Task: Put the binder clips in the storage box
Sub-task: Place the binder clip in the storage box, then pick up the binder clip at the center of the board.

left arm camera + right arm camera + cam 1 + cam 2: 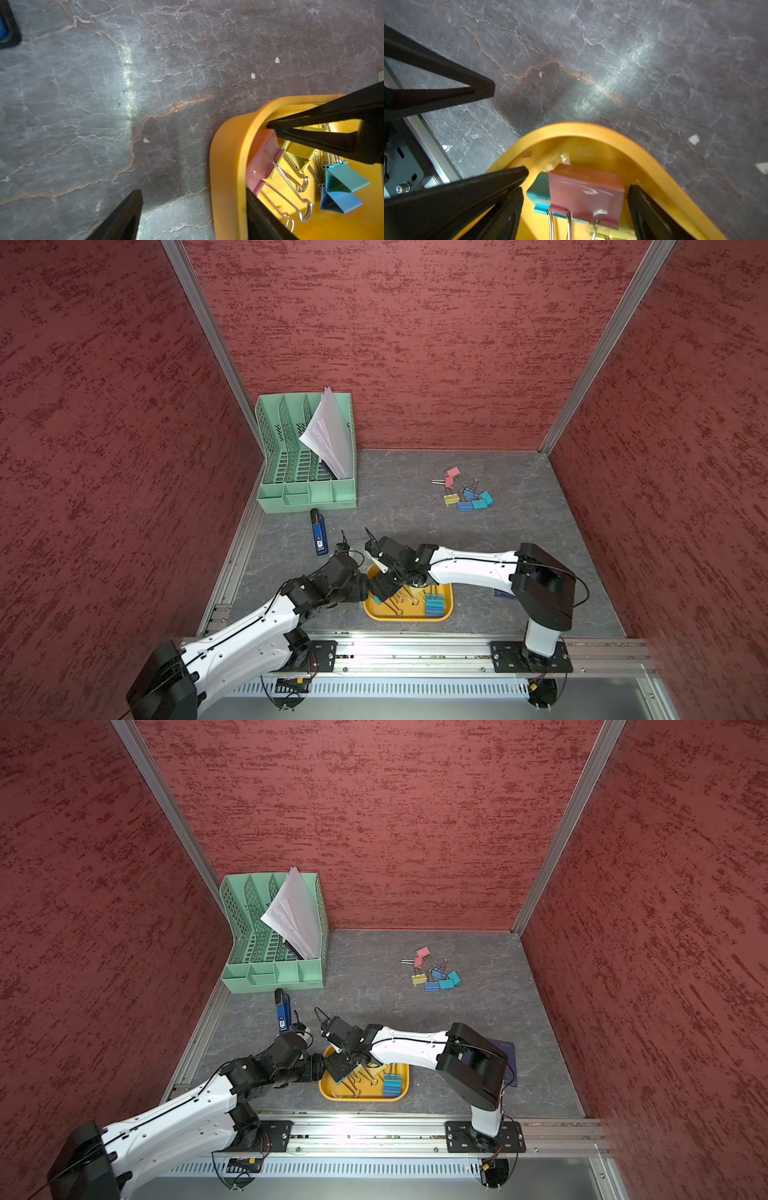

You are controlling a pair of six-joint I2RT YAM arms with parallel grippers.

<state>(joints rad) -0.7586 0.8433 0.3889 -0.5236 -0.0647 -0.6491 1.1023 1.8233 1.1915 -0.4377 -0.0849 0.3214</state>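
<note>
Evidently a pink clip [586, 193] is released in the box [577, 127] by wide right fingers [645, 214]; left fingers [124, 218] are held wide astride its wall. The remaining clips [469, 493] must be fetched next.

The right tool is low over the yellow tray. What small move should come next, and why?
Probably lift the right tool straight up, clear of the shallow yellow-orange plastic tray: its jaws stand open beside the pink folded-metal binder clip lying inside, and loose coloured clips wait outside.

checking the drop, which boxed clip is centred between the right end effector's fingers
The pink binder clip overlapping a teal clip in the storage box corner; the only pink one there.
</note>
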